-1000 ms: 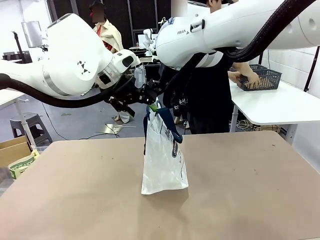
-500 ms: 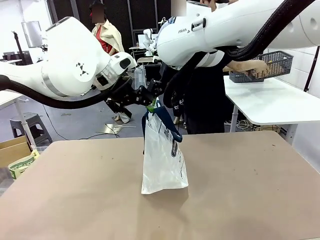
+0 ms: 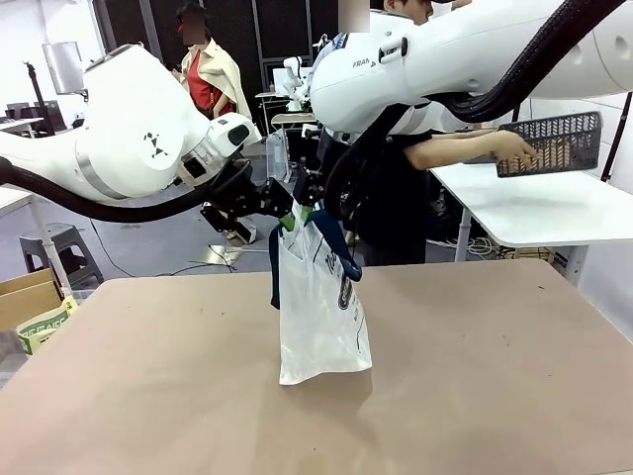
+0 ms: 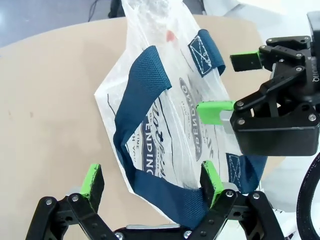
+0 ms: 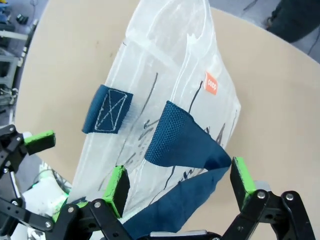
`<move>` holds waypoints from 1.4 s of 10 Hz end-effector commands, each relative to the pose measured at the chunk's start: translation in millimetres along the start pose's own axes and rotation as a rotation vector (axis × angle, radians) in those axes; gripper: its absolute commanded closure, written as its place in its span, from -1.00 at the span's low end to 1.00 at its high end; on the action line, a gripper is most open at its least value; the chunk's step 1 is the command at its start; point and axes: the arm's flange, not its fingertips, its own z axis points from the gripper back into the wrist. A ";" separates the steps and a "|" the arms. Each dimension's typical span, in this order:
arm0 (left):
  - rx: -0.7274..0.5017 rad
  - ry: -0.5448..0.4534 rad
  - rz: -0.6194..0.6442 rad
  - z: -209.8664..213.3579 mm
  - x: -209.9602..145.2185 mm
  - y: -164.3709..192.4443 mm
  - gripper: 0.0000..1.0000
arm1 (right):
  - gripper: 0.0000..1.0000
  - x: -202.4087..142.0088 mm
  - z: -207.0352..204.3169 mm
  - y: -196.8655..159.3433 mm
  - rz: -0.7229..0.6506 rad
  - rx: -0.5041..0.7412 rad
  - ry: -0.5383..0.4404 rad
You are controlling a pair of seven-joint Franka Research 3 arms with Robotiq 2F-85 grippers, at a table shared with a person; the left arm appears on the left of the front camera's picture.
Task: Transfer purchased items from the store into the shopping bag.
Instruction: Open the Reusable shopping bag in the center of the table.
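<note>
Left gripper is spread wide and pinches nothing; one navy strap of the shopping bag runs across the gap between its fingers and past one green pad. Right gripper is the same: jaws fully apart, other strap draped through the gap. Neither clamps. Can't tell for sure whether the straps hook over a finger or just lie there. In the front view the bag top hangs up at the two grippers while its bottom sits on the table, so hooked is the likely read

Bag is near table centre, upright, with its mouth just under the two grippers, which sit close together

Handling: thin milky-white, translucent film, light, no stiffness, so it should slump once the straps come off. Film looks slick and would likely crease or tear under a pinch. Woven straps are the place to hold: rough, strong, stitched on via square patches. Pulling them apart should open the mouth

Purchased items: can't make them out. Person at the far side holds a dark lattice basket up over the white side table, hand at its end; the items are probably in there. Bag looks empty apart from an orange tag
</note>
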 end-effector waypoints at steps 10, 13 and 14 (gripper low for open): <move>-0.028 0.062 0.030 -10.0 -2.9 -1.6 0.85 | 0.97 -34.1 -17.9 -13.5 0.143 0.013 0.027; -0.030 0.074 0.059 -4.8 0.4 2.2 1.00 | 1.00 -38.6 -6.9 -20.3 0.127 0.014 0.024; -0.016 0.062 0.072 0.9 1.2 6.9 1.00 | 1.00 -39.5 -1.3 -22.9 0.124 0.024 0.022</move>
